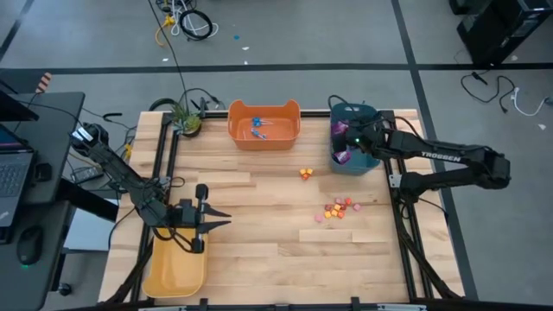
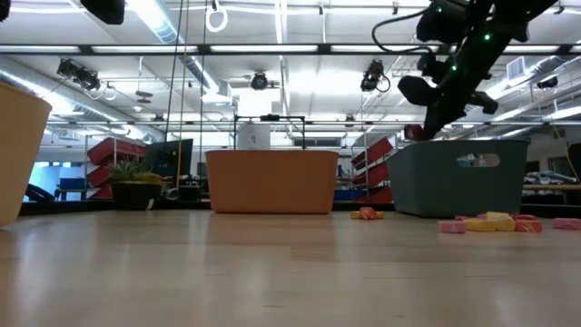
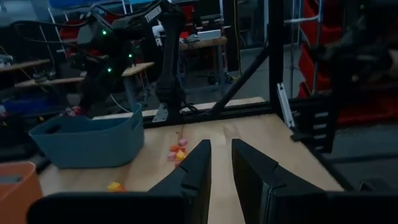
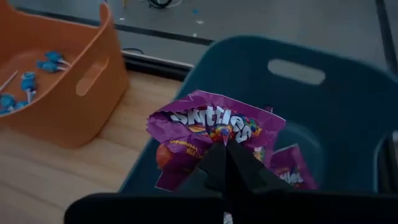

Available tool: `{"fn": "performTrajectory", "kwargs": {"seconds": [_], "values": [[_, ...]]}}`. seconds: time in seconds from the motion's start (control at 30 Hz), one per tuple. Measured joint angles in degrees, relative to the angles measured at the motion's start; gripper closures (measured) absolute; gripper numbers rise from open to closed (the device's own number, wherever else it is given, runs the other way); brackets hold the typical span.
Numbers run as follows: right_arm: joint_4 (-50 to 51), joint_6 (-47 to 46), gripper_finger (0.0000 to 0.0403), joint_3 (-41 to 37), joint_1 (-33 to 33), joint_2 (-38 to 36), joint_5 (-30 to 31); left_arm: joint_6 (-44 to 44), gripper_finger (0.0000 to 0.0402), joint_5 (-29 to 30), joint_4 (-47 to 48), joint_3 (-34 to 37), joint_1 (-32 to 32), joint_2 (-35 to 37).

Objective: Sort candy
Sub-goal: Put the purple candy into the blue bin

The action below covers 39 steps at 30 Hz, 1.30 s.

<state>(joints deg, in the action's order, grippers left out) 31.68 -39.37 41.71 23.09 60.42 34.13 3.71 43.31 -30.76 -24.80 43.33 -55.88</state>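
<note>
My right gripper [image 4: 225, 163] is shut on a shiny purple candy packet [image 4: 211, 127] above the teal bin [image 1: 356, 138] at the far right; it also shows in the high view [image 1: 346, 149]. More purple packets [image 4: 291, 169] lie inside that bin. Blue lollipops [image 1: 258, 127] lie in the orange bin [image 1: 263, 125] at the far middle. Small orange, red and pink pieces [image 1: 338, 209] rest on the table, a couple more [image 1: 306, 174] nearer the bins. My left gripper [image 3: 221, 167] waits open at the near left, pointing level across the table. My right gripper pinches the purple packet at its crumpled edge [image 4: 219, 138] between its two shut fingers. The fingers come slanting down from the table's right. The packet stands up beyond the fingertips, lifted clear over the teal bin's opening.
A yellow bin [image 1: 177, 269] sits at the near left under my left arm. A potted plant [image 1: 185, 121] stands at the far left corner. Black frame rails [image 1: 406, 229] run along the table's sides. Bare wood lies in the middle of the table.
</note>
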Motion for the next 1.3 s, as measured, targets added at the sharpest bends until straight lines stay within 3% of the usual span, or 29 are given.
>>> {"fn": "performTrajectory", "kwargs": {"seconds": [0.47, 0.93, 1.17, 1.3], "values": [[-1.2, -11.5, 0.0403, -0.9, 4.1, 1.7, -0.7, -2.4, 0.0335, 0.0, -2.7, 0.0, -0.1, 0.0], [-4.1, -15.2, 0.0403, -0.9, 8.7, 13.2, -0.4, -3.5, 0.0335, -0.7, -4.1, 0.0, -0.1, 0.0], [-10.1, -17.1, 0.0403, -0.9, 9.3, 17.9, -2.9, 5.1, 0.0335, -0.7, -4.1, 0.0, -0.1, 0.0], [-10.5, -19.9, 0.0403, -0.9, 8.8, 19.2, -6.7, 16.3, 0.0335, -0.1, -3.8, 0.0, -0.2, 0.0]]}}
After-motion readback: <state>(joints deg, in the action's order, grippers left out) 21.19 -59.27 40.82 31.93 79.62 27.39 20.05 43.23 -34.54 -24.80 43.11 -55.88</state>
